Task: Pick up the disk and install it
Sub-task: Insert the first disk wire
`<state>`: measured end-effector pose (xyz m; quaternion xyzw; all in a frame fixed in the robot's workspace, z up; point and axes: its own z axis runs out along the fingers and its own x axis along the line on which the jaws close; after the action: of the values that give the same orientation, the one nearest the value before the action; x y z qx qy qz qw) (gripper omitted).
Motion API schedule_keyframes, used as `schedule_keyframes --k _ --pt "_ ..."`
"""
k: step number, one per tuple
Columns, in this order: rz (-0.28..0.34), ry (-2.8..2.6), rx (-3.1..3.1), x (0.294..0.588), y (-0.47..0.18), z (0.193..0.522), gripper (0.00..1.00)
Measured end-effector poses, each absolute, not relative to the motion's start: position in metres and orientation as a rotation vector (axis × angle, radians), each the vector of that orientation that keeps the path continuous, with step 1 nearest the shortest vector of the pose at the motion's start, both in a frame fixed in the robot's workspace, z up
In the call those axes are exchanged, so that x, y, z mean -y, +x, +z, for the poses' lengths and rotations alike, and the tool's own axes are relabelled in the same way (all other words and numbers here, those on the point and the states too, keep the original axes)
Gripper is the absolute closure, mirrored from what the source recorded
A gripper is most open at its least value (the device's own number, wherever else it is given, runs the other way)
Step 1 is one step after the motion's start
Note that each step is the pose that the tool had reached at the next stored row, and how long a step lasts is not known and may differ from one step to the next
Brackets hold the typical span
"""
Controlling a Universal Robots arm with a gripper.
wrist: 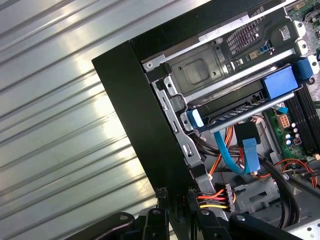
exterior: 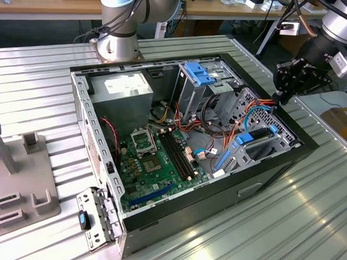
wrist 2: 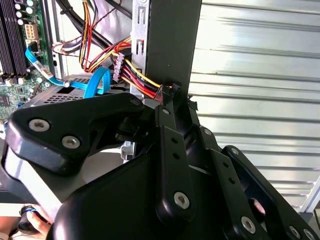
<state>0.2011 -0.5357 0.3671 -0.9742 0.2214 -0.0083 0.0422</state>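
Case: open black metal computer tower [exterior: 275, 168], lying on its side.
Arm: grey robot arm [exterior: 337, 24], angled down from the exterior view's right.
Gripper: black gripper [exterior: 280, 96], at the tower's edge; open or closed cannot be told.
Disk: black blue-railed hard drive [wrist: 232, 107], seated in drive cage.

Disk [wrist: 235, 109] largely hidden in drive cage [wrist: 200, 70]

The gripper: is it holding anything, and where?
Not the disk, which sits inside the computer case. Whether the gripper grips the case's wall cannot be told.
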Motion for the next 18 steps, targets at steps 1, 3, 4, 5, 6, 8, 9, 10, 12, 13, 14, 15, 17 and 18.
schedule_keyframes --k 1,3,4,5,6,8,9,10,12,13,14,15,17,18 --pt "-0.025 -2.98 -0.677 0.5373 0.2012 0.3669 0.73" --pt "-0.025 -2.98 -0.677 0.539 0.2011 0.3669 0.73" --pt "-0.025 -2.98 -0.677 0.54 0.2008 0.3669 0.73" --pt "-0.025 -2.982 -0.676 0.5401 0.1989 0.3668 0.73" --pt "-0.026 -2.982 -0.676 0.54 0.196 0.3667 0.73" --pt "-0.026 -2.982 -0.676 0.5401 0.1922 0.3667 0.73" --pt "-0.026 -2.982 -0.676 0.5401 0.1922 0.3667 0.73" --pt "-0.027 -2.983 -0.676 0.5402 0.1922 0.3668 0.73" --pt "-0.027 -2.983 -0.676 0.5411 0.1923 0.3667 0.73" --pt "-0.027 -2.984 -0.676 0.5424 0.1924 0.3667 0.73" --pt "-0.027 -2.983 -0.676 0.5435 0.1923 0.3667 0.73" --pt "-0.027 -2.984 -0.676 0.5452 0.1923 0.3667 0.73" --pt "-0.027 -2.983 -0.676 0.5468 0.1923 0.3667 0.73" --pt "-0.027 -2.983 -0.676 0.5468 0.1922 0.3665 0.73"
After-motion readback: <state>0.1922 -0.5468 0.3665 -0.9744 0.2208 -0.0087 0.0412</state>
